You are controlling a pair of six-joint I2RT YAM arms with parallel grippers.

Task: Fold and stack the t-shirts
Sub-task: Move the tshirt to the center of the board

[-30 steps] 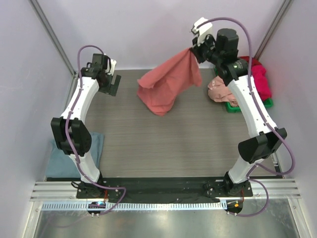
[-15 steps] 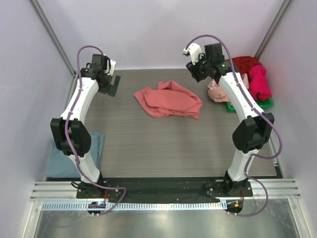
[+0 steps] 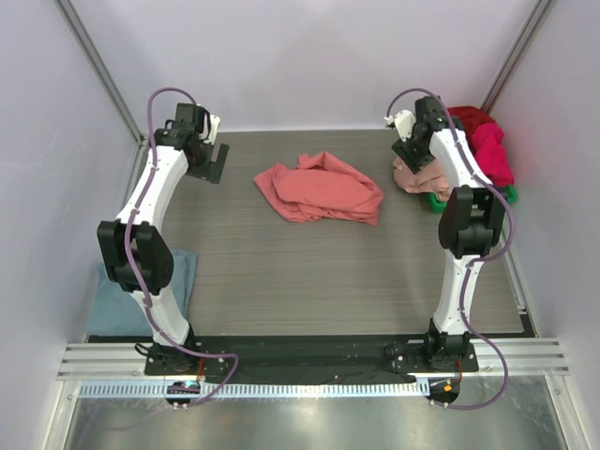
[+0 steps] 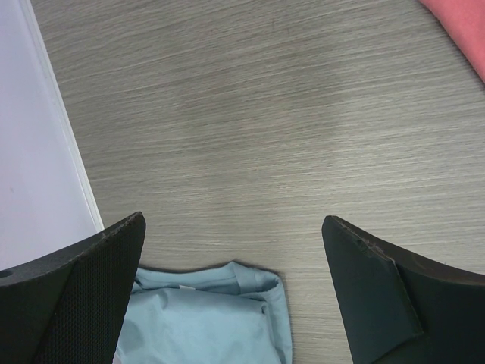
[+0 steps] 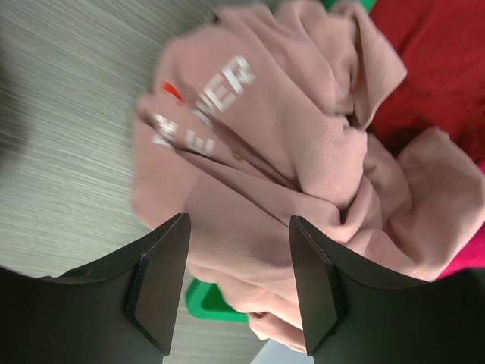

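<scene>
The right gripper hung with jaws apart and empty over the light pink tee, which slumped across the green bin beside the crimson tee. The cloth looked soft, light and limp, so a raised fold should pinch best. The left gripper stood wide and empty. The salmon-red tee lay crumpled left of the bin amid bare table. The grey-blue tee lay far left, at the table's edge.

Mid-table: crumpled tee; right: printed tee (on bin).

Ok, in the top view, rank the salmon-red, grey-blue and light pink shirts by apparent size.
1. salmon-red shirt
2. grey-blue shirt, partly hidden
3. light pink shirt, bunched and partly hidden
</scene>
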